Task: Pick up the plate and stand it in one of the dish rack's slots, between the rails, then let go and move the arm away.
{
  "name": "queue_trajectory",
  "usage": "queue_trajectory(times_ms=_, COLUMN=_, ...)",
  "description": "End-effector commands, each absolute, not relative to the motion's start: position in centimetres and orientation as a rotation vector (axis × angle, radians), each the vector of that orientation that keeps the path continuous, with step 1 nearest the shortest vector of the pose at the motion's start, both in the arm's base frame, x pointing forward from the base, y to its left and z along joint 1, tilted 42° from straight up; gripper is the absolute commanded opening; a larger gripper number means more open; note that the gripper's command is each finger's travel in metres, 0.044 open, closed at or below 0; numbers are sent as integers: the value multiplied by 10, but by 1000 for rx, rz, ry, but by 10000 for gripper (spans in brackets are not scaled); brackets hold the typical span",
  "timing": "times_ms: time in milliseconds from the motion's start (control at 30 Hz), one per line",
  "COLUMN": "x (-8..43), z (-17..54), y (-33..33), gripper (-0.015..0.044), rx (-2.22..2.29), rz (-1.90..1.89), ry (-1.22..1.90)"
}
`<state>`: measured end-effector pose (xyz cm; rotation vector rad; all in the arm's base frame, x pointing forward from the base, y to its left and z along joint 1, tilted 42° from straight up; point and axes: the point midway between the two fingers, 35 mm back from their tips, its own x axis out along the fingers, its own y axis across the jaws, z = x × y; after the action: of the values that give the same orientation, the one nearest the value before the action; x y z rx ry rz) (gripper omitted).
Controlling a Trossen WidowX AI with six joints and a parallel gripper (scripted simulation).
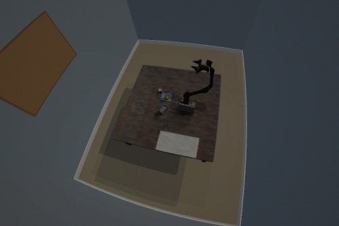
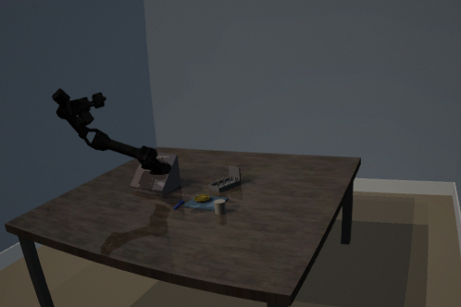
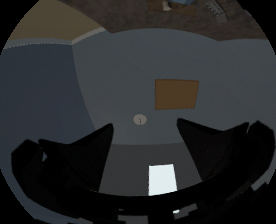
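A small yellow plate (image 1: 167, 97) (image 2: 202, 198) lies on a blue cloth (image 1: 163, 99) (image 2: 210, 204) on the table. The grey dish rack (image 1: 163, 109) (image 2: 225, 185) stands on the table a short way from the cloth, with a taller panel at one end; it also shows at the top of the wrist view (image 3: 215, 10). Its slots are too small to make out singly, and no plate is seen in them. My gripper (image 1: 192, 64) (image 3: 145, 124) is open and empty, raised high and well away from plate and rack.
A pale cup (image 1: 160, 90) (image 2: 219, 206) (image 3: 166, 6) stands beside the cloth. A small blue object (image 1: 173, 95) (image 2: 179, 204) lies at its other side. The arm's wedge-shaped base (image 1: 186, 107) (image 2: 171, 178) stands near the rack. A white light panel hangs overhead.
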<state>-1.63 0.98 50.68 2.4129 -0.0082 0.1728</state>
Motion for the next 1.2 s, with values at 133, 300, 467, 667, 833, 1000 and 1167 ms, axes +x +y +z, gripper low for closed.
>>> queue_trajectory(times_ms=133, x=41, z=498, y=0, gripper=400, rx=2252, rz=-15, ry=3)
queue_trajectory(times_ms=300, x=71, z=490, y=-5, gripper=400, rx=2146, rz=-114, ry=19)
queue_trajectory(times_ms=467, x=100, z=479, y=-9, gripper=400, rx=2034, rz=-205, ry=42)
queue_trajectory(times_ms=667, x=134, z=463, y=-14, gripper=400, rx=1894, rz=-309, ry=83)
queue_trajectory(times_ms=833, x=161, z=447, y=-18, gripper=400, rx=1773, rz=-391, ry=128)
queue_trajectory(times_ms=1000, x=186, z=430, y=-22, gripper=400, rx=1648, rz=-465, ry=180)
queue_trajectory(times_ms=1167, x=209, z=410, y=-25, gripper=400, rx=1519, rz=-532, ry=238)
